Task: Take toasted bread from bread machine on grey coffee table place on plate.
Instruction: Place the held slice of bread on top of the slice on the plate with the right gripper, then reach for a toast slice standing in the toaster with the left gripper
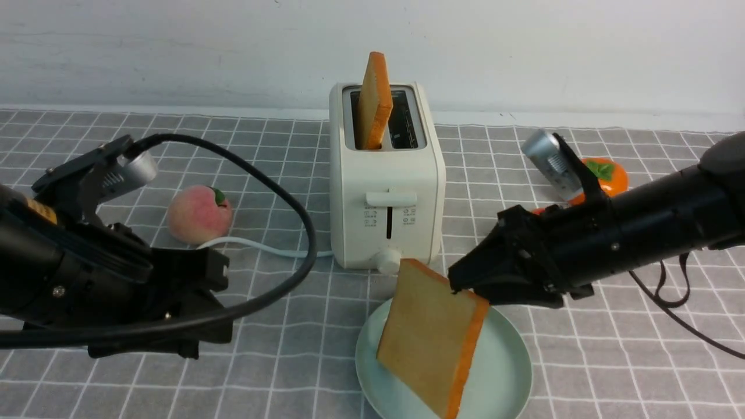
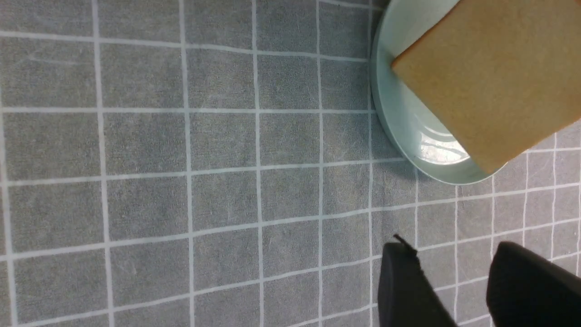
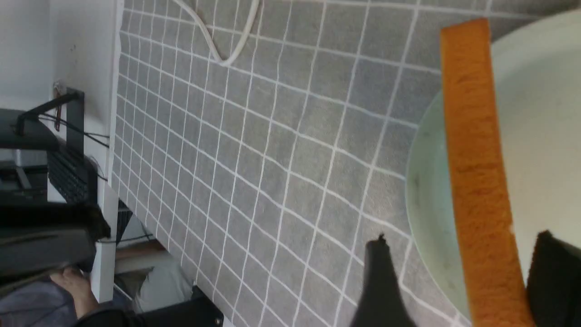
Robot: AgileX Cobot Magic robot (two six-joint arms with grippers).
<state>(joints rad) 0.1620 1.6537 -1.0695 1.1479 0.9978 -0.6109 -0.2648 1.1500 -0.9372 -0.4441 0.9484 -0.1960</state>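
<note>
A slice (image 1: 428, 343) hangs tilted over the plate (image 1: 506, 372) at the near middle of the bench (image 1: 611, 361). Its upper edge lies between the right fingers (image 3: 381, 281), which are spread, one clearly off the crust. The left fingers (image 2: 404, 281), apart and empty, hover left of the plate. Farther back, a second slice (image 1: 373, 102) stands in the toaster's (image 1: 387, 198) left slot.

Bare cloth of grey coffee table (image 1: 302, 372) between left gripper (image 2: 451, 254) and plate (image 1: 512, 372): free passage. Tilted slice (image 1: 428, 343) fills plate's middle, flanked by right gripper (image 3: 462, 240), jaws spread. Bread machine (image 1: 387, 198) blocks behind; upright slice (image 1: 373, 102) juts above left slot (image 1: 351, 122); right slot (image 1: 403, 125) free above. Peach (image 1: 199, 214), cord (image 1: 262, 247) left; persimmon (image 1: 611, 174) right. Gap between knob (image 1: 389, 262) and tilted slice seemingly narrow.
</note>
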